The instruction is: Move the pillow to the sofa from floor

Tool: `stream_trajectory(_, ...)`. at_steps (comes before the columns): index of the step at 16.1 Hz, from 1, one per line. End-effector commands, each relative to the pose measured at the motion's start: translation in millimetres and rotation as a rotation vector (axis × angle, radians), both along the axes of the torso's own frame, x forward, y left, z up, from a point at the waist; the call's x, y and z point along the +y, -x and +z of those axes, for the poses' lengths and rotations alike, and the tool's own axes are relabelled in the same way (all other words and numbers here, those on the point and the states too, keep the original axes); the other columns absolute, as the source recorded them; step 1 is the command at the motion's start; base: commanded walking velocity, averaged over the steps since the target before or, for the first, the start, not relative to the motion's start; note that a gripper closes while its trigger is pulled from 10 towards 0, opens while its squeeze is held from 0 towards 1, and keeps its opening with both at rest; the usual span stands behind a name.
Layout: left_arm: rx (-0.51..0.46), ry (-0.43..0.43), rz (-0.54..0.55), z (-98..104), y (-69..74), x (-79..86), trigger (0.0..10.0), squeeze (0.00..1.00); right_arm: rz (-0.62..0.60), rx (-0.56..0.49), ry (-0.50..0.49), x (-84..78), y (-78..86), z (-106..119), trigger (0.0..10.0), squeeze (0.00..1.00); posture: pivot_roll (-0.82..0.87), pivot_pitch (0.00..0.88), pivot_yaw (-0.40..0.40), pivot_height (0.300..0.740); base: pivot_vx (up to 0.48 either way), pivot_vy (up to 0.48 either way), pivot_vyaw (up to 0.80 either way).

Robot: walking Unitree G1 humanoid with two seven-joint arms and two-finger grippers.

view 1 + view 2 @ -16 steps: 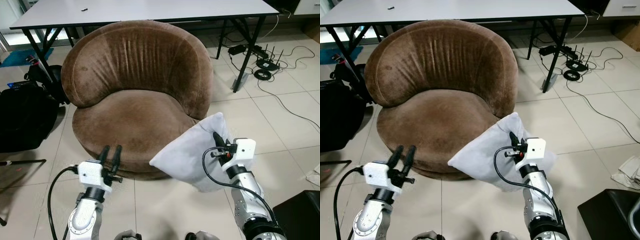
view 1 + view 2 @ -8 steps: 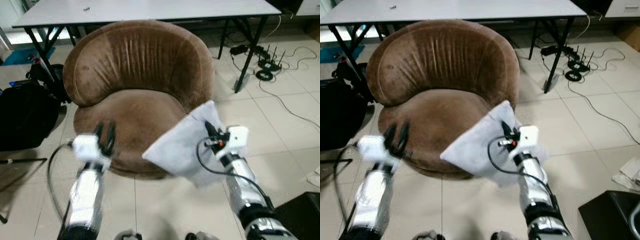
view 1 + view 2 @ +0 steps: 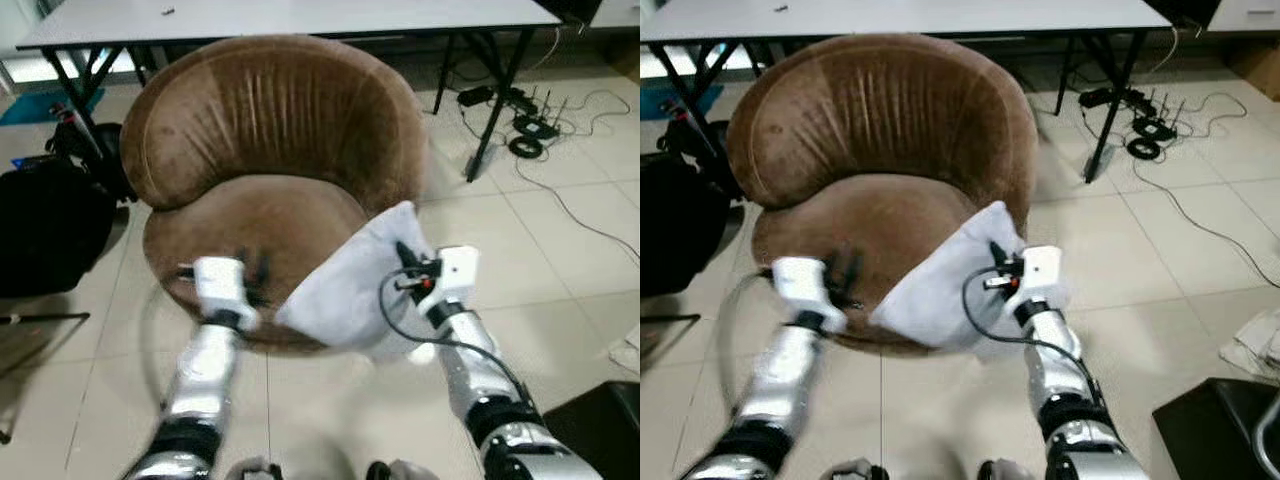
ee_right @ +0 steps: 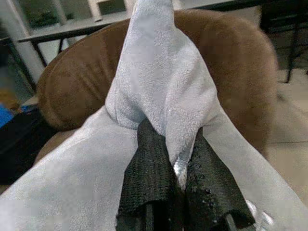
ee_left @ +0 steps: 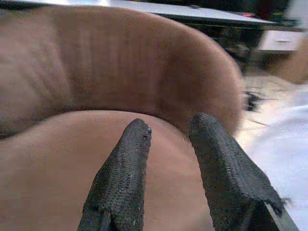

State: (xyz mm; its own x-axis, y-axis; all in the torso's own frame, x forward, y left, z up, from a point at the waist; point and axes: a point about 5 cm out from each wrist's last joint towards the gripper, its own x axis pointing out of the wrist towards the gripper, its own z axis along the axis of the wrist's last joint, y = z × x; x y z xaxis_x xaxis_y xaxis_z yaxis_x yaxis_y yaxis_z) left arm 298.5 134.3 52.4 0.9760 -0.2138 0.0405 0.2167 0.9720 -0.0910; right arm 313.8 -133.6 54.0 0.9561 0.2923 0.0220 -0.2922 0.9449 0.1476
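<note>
Right end effector clamped on soft pale-grey pillow, held off floor against round brown velvet sofa rim. Left end effector apart, empty. Best carried over seat before letting go.

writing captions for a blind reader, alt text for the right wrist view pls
The right gripper has its two black fingers shut on a bunched corner of the pale grey pillow, with the round brown sofa close behind.
</note>
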Motion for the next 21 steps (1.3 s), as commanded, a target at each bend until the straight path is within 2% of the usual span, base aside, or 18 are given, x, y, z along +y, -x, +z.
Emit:
stream_trajectory(1, 0.002, -0.027, -0.016, 1.3, -3.1, 0.0, 10.0, 0.00, 0.025, -0.029, 0.012, 4.2, -6.6, 8.9, 10.0, 0.00, 0.02, 0.135, 0.001, 0.740, 0.000, 0.000, 0.00)
stream_trajectory(3, -0.017, -0.033, 0.083, 3.3, -4.0, 14.2, 10.0, 0.00, -0.010, -0.025, -0.001, -2.9, -8.7, 9.9, 10.0, 0.00, 0.01, 0.141, 0.008, 0.740, 0.000, 0.000, 0.00)
stream_trajectory(4, -0.036, -0.022, 0.098, 4.2, -1.9, 18.7, 10.0, 0.00, -0.034, -0.024, -0.016, -9.6, -8.6, 9.9, 10.0, 0.00, 0.01, 0.141, 0.008, 0.740, 0.000, 0.000, 0.00)
stream_trajectory(7, -0.094, 0.011, 0.125, 5.6, 14.8, 31.4, 10.0, 0.00, -0.065, -0.039, -0.036, -24.4, 3.6, 3.8, 10.0, 0.00, 0.02, 0.140, 0.009, 0.740, 0.000, 0.000, 0.00)
stream_trajectory(11, -0.118, 0.167, 0.063, 6.9, 34.0, 28.3, 10.0, 0.00, -0.025, -0.044, -0.107, -19.5, 15.5, -1.4, 10.0, 0.00, 0.02, 0.135, 0.017, 0.740, 0.000, 0.000, 0.00)
stream_trajectory(12, -0.116, 0.177, 0.056, 7.4, 36.3, 28.3, 10.0, 0.00, -0.010, -0.048, -0.110, -17.5, 16.0, -0.8, 10.0, 0.00, 0.02, 0.135, 0.017, 0.740, 0.000, 0.000, 0.00)
stream_trajectory(13, -0.107, 0.137, 0.063, 6.4, 38.8, 30.4, 10.0, 0.00, -0.007, -0.051, -0.107, -16.0, 16.1, 0.0, 10.0, 0.00, 0.01, 0.131, 0.023, 0.740, 0.000, 0.000, 0.00)
stream_trajectory(14, -0.102, 0.041, 0.114, 4.9, 40.4, 37.1, 10.0, 0.00, -0.022, -0.053, -0.098, -16.7, 15.8, 0.6, 10.0, 0.00, 0.01, 0.131, 0.025, 0.740, 0.000, 0.000, 0.00)
stream_trajectory(15, -0.102, -0.017, 0.183, 4.6, 41.0, 45.5, 10.0, 0.00, -0.057, -0.056, -0.066, -19.7, 15.4, 1.0, 10.0, 0.00, 0.01, 0.130, 0.025, 0.740, 0.000, 0.000, 0.00)
stream_trajectory(16, -0.097, -0.025, 0.256, 5.2, 42.3, 54.4, 10.0, 0.00, -0.099, -0.065, -0.052, -23.5, 15.3, 2.1, 10.0, 0.00, 0.02, 0.132, 0.023, 0.740, 0.000, 0.000, 0.00)
stream_trajectory(17, -0.093, -0.073, 0.284, 3.8, 43.5, 58.6, 10.0, 0.00, -0.117, -0.066, -0.059, -25.4, 15.4, 2.3, 10.0, 0.00, 0.02, 0.129, 0.022, 0.740, 0.000, 0.000, 0.00)
stream_trajectory(21, -0.103, -0.051, 0.271, 6.3, 43.1, 57.1, 10.0, 0.00, -0.079, -0.059, -0.053, -23.1, 16.6, 1.1, 10.0, 0.00, 0.02, 0.128, 0.023, 0.740, 0.000, 0.000, 0.00)
